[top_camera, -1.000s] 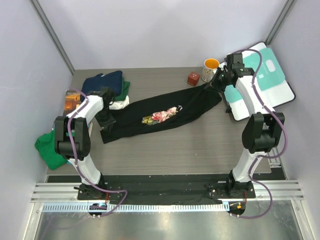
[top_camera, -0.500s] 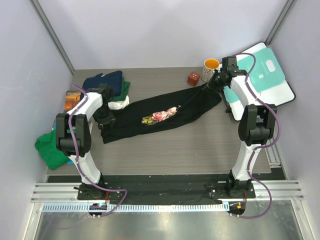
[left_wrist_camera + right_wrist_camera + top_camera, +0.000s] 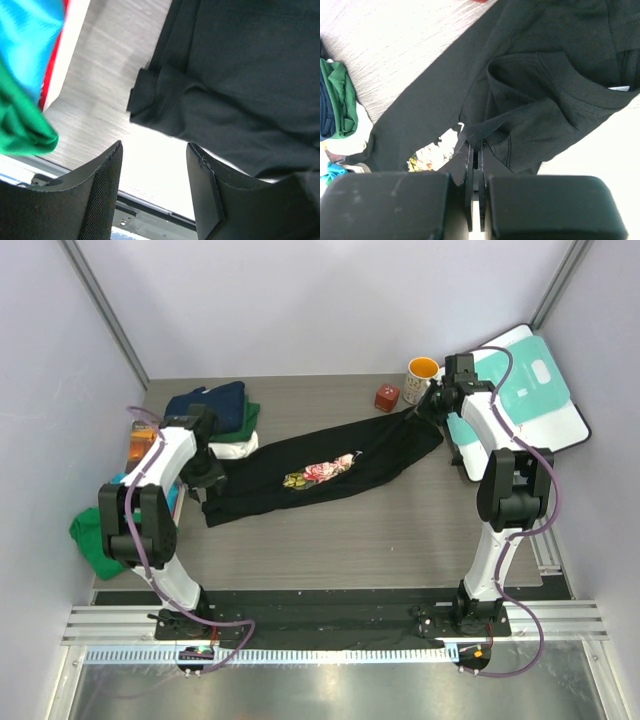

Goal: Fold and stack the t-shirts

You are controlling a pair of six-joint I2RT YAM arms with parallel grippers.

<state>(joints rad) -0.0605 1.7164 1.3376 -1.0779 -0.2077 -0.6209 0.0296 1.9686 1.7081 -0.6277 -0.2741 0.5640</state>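
Note:
The black t-shirt (image 3: 320,468) with a pink rose print (image 3: 325,470) lies stretched slantwise across the table. My right gripper (image 3: 432,408) holds its far right end near the collar; the right wrist view shows the gripper (image 3: 475,146) shut on a pinched fold of black cloth (image 3: 530,85). My left gripper (image 3: 205,483) hovers over the shirt's near left end, and in its wrist view the gripper (image 3: 155,148) is open, nothing between the jaws, with the black hem (image 3: 165,100) just beyond them. Folded navy (image 3: 208,400) and green (image 3: 251,418) t-shirts are stacked at the back left. Another green t-shirt (image 3: 95,540) lies crumpled at the left edge.
An orange-lined mug (image 3: 421,379) and a small red cube (image 3: 387,398) stand behind the shirt's right end. A teal-and-white board (image 3: 535,390) lies at the back right. A brown book (image 3: 140,445) and a bit of teal cloth (image 3: 25,45) sit by the left arm.
My left gripper has opened and let go of the black shirt's left end, and the arm has shifted slightly left. The right gripper moved down, still clamped on the shirt.

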